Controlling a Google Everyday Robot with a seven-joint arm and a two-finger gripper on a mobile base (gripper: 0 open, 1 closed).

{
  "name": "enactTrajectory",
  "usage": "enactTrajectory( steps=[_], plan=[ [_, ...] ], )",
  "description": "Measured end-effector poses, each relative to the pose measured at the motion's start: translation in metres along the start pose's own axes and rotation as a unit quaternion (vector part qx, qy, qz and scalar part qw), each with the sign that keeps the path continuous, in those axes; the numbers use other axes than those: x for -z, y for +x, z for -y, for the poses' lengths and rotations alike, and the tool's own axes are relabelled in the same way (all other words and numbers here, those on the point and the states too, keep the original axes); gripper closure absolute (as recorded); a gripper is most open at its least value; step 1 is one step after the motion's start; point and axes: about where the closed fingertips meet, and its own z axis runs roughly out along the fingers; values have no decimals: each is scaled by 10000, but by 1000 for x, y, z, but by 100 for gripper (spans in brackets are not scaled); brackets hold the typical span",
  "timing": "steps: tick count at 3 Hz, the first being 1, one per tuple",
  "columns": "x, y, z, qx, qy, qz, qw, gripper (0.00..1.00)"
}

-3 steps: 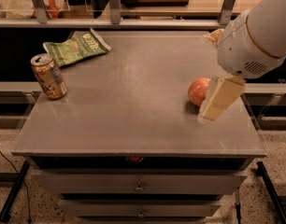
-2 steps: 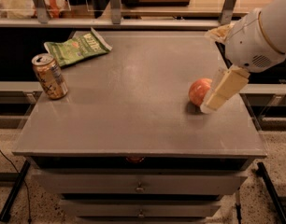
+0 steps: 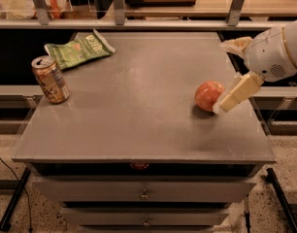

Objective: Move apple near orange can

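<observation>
Jaws apart or together: apart. Gripper (image 3: pixel 231 98) sits against the apple (image 3: pixel 208 95), which rests on the surface (image 3: pixel 139 110) far right of the orange can (image 3: pixel 50 79). Well apart; the move looks not yet done.

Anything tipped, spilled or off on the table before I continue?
Nothing stands out. The orange can stands upright at the left, chip bag flat behind it, apple intact at the right with the gripper beside it.
</observation>
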Motion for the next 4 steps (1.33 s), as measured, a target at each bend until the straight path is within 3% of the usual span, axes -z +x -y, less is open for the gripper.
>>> enactTrajectory(
  steps=[2, 4],
  plan=[
    [-15, 23, -3, -333, -236, 311, 9987, 0],
    [-35, 45, 9, -574, -205, 446, 9971, 0]
  ],
)
